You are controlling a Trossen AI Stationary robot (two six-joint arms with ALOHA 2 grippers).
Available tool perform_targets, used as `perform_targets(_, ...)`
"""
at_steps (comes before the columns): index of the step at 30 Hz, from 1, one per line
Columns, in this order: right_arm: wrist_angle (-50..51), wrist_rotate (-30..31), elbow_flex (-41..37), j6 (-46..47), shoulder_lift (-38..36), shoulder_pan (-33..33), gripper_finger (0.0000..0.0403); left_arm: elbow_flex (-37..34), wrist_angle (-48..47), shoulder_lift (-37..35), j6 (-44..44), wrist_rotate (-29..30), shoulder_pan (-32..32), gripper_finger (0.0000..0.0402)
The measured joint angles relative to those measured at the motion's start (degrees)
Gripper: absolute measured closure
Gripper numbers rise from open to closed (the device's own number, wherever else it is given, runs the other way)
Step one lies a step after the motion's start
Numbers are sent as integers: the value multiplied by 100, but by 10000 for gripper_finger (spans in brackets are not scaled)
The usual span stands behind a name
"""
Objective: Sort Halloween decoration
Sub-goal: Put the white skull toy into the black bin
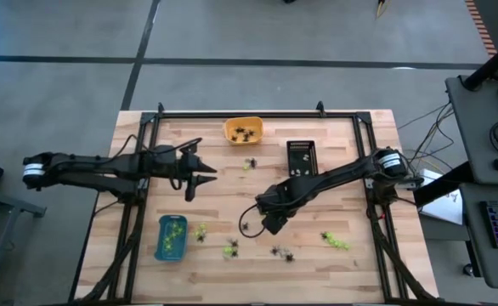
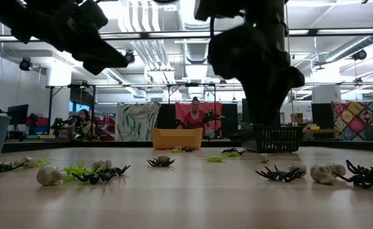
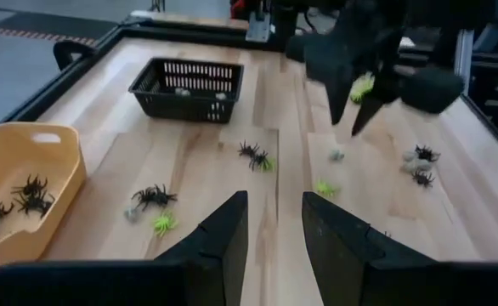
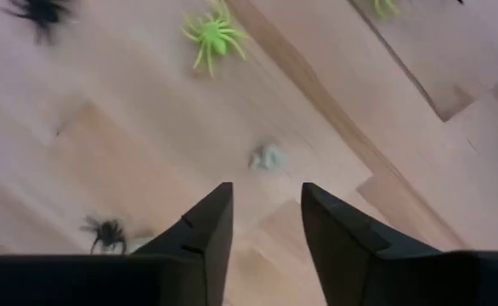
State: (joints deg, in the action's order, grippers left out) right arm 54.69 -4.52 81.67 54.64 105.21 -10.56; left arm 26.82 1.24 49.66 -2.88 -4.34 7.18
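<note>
The right gripper (image 4: 262,223) is being held with its fingers apart and empty above a small whitish trinket (image 4: 268,156), lying on the bare wooden table (image 4: 147,144) just ahead at twelve o'clock; a lime-green spider (image 4: 213,36) is lying farther at eleven. The left gripper (image 1: 200,174) is waiting farther off, fingers apart.

Green, black, whitish trinkets (image 1: 334,241) scattered on tabletop.
</note>
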Motion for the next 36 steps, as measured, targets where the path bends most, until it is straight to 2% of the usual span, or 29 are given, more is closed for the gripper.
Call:
perform_targets(7, -130, -2, -20, 192, 362, -62, 247, -10, 18, -86, 59, 79, 0, 306)
perform_targets(21, -323, 204, -29, 551, 746, -68, 251, 28, 50, -5, 191, 85, 0, 306)
perform_targets(27, -384, 287, -31, 590, 747, -74, 278, 28, 73, -3, 191, 85, 0, 306)
perform_targets(36, -452, 317, -31, 587, 747, -84, 356, 28, 97, 81, 191, 85, 0, 306)
